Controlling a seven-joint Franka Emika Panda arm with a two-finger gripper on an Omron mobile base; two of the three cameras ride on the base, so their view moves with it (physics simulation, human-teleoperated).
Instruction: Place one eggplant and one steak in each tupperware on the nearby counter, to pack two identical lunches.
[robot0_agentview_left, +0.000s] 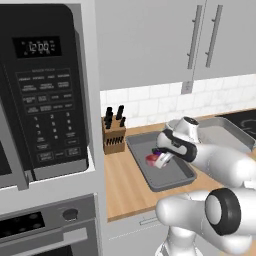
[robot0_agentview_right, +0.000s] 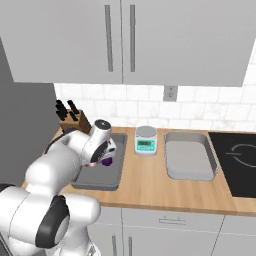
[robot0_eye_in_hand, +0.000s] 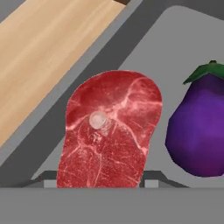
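Observation:
A red marbled steak sits between the fingertips of my gripper, which is shut on it. It hangs low inside the left grey tupperware, and I cannot tell whether it touches the floor. A purple eggplant with a green cap lies in the same tupperware, just beside the steak. From the right base view the gripper is over this left tupperware, and the eggplant peeks out beside the hand. A second grey tupperware stands further right on the wooden counter.
A knife block stands at the counter's back left. A small kitchen scale sits between the two containers. The black stovetop lies to the right, and a microwave and oven stand to the left.

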